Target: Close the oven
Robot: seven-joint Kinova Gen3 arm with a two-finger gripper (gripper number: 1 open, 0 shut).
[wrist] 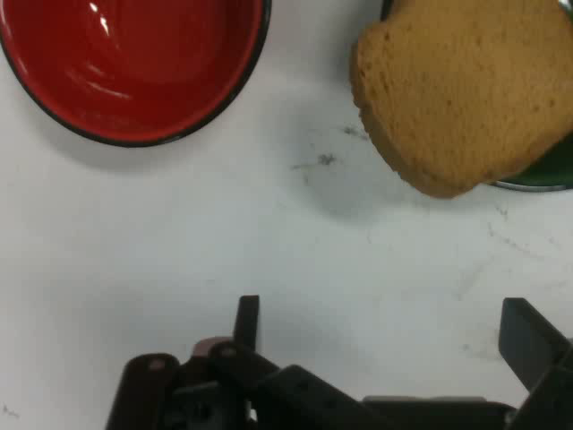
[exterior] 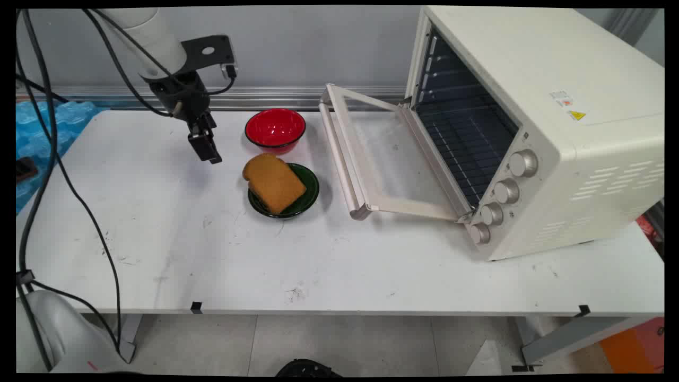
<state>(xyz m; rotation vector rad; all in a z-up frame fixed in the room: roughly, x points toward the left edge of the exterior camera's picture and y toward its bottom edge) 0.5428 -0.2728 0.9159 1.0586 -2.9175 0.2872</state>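
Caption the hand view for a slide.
Open gripper above the white table, facing a red bowl and a bread slice on a green plate.

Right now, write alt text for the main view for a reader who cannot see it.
A black gripper hangs empty above a white table, left of a bread slice on a green plate. Behind them sits an empty red bowl; at right, a cream toaster oven stands with its door folded down.
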